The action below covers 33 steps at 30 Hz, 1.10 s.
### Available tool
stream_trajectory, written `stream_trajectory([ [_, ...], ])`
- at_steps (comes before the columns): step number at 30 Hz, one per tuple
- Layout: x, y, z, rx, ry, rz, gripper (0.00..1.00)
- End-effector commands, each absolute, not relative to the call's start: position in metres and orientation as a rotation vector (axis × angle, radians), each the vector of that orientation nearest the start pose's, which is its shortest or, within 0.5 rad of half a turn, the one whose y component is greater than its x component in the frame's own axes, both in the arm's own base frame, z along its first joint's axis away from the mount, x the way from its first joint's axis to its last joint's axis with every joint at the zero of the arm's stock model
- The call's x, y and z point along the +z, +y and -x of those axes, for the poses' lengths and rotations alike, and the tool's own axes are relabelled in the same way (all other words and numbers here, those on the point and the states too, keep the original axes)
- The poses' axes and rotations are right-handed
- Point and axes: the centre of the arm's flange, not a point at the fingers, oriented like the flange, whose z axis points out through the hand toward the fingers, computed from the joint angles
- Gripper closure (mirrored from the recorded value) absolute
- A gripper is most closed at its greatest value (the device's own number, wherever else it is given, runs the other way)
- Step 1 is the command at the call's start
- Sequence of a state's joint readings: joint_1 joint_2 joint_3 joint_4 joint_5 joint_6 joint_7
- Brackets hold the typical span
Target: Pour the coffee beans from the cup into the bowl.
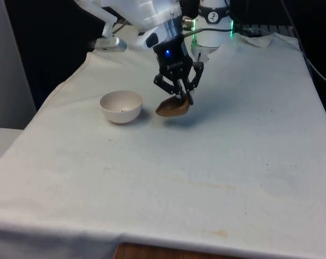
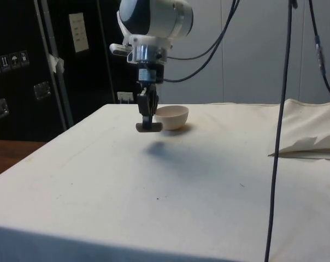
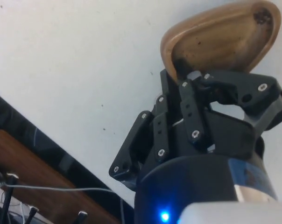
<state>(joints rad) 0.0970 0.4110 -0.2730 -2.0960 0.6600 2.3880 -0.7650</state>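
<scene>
Cup (image 1: 172, 108) gripped at its rim by the claw (image 1: 180, 95), tilted above the bench (image 1: 217, 162).
Bowl (image 1: 121, 106) rests near the bench's far edge, beside the cup.

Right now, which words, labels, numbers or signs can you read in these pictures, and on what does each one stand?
Pale notice on the dark cabinets: printed, too small to read.
Small sign plate with pictograms, same cabinets: too blurred to read.
Cup, bowl: no text.
</scene>
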Motion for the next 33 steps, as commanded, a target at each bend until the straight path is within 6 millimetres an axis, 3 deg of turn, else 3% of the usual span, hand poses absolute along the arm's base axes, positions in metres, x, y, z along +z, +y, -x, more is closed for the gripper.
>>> stream_trajectory([
  [1, 0.219, -0.094, -0.566, -0.109, -0.129, 2.842, 1.00],
  [20, 0.202, -0.068, -0.573, -0.153, -0.135, 2.895, 1.00],
  [33, 0.184, -0.041, -0.562, -0.199, -0.150, 2.944, 1.00],
])
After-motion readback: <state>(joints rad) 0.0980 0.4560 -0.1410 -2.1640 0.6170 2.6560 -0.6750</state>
